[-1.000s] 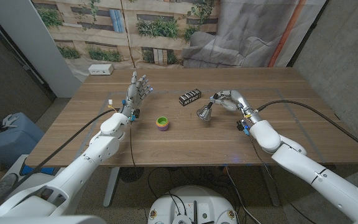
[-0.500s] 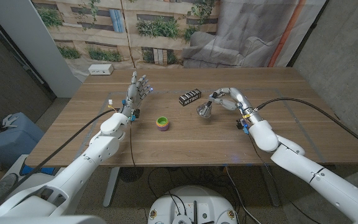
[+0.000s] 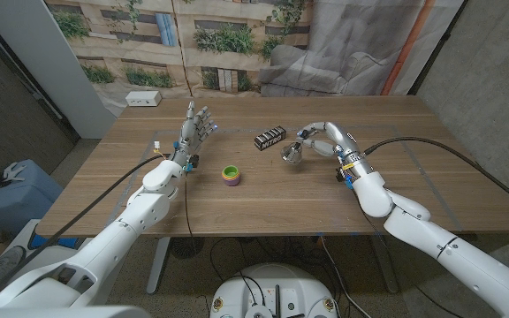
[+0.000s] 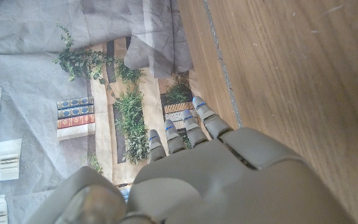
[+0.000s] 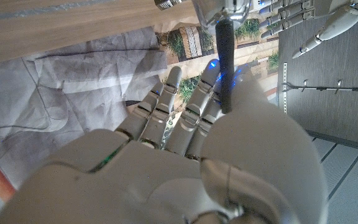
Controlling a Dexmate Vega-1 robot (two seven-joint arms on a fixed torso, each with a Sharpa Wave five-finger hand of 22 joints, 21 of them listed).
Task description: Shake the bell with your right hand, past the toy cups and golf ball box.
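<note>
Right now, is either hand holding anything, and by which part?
The right hand holds the bell by its dark handle, bell mouth away from the palm. The left hand holds nothing, fingers apart.

Bell: body cut off by the right wrist view's edge; only the dark handle shows whole.
Golf ball box: lettering reads NITRO.
Left robot hand: palm side hidden behind its own back.

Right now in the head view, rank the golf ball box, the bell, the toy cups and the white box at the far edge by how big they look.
1. white box
2. golf ball box
3. bell and toy cups: look alike, unranked; the bell is partly hidden by the right hand.
</note>
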